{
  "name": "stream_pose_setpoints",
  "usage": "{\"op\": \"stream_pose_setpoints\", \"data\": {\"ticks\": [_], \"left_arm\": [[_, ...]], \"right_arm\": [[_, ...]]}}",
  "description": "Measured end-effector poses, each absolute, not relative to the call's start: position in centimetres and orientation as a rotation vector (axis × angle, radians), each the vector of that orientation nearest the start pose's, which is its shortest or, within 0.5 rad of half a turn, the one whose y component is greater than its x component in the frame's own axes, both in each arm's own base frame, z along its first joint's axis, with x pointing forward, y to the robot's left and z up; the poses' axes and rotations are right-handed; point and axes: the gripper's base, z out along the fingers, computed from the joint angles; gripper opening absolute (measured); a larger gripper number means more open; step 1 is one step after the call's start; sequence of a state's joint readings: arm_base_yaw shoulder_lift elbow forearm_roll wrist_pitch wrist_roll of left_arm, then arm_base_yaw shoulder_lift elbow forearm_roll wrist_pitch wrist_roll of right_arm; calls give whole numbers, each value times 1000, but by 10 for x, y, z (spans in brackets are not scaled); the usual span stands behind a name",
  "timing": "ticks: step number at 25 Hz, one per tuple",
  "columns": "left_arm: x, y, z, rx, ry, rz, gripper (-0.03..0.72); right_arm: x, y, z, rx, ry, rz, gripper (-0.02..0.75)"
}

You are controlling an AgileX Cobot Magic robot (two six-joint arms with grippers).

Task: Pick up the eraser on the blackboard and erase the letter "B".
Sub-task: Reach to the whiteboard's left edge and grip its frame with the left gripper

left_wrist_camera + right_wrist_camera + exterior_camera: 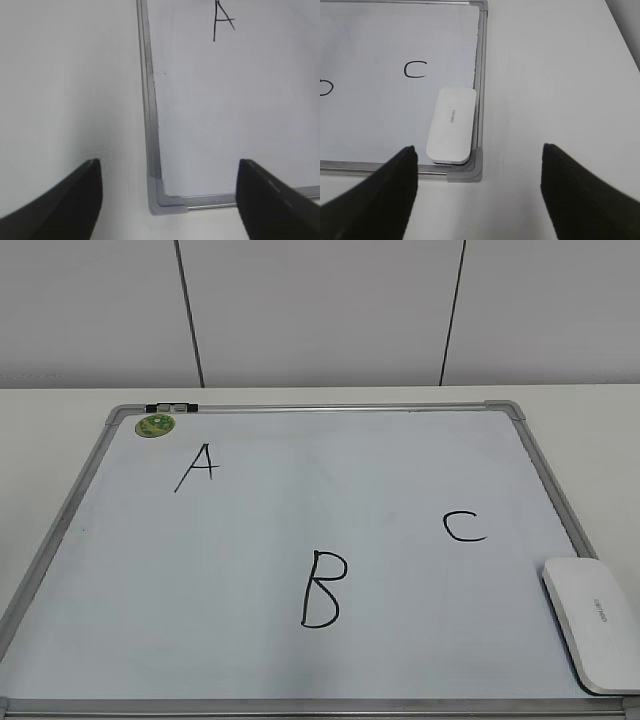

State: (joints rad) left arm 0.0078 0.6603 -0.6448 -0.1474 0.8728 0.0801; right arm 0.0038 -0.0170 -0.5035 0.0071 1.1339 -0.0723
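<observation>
Right claw [477, 192] is hanging wide open with nothing in it, up above the near right corner of the blackboard [60, 530], so it's the obvious one to go for the eraser [451, 125]. That eraser sits flat in that same corner, long side running along the right frame and tucked against it, lettering up. Lying flat like that, I'd guess the claw needs to drop down and pinch it across the narrow sides.

Letter "B" [322, 590] is in the lower middle of the board, untouched, well to the left of the eraser, so there's a carry across before any wiping. "C" [464, 526] is between them-ish and higher up, "A" [198, 466] is off toward the far left corner by a little green magnet [155, 425].

Left claw [169, 197] is also spread open and empty, parked over the board's near left corner, half over bare desk [65, 90]. Probably just staying out of the way.
</observation>
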Motion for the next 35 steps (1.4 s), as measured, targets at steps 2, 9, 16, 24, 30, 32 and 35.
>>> {"op": "stream_pose_setpoints", "data": {"ticks": [2,9,16,24,30,32,35], "left_arm": [[133,-9,293,12,2417,-145,601],[194,-8,261,-19,2586,-143,592],[259,-7,251,38,2662,-127,592],[328,-5,227,78,2787,-101,559],[362,-5,201,93,2942,-124,463],[370,-6,193,96,2975,-130,420],[380,-6,181,96,3000,-133,386]], "right_arm": [[-11,1,272,-80,2096,-33,591],[-11,1,272,-80,2096,-33,591],[-11,1,272,-80,2096,-33,591],[-11,1,272,-80,2096,-33,591],[-11,1,272,-80,2096,-33,591],[-11,1,272,-80,2096,-33,591],[-11,1,272,-80,2096,-33,591]]}}
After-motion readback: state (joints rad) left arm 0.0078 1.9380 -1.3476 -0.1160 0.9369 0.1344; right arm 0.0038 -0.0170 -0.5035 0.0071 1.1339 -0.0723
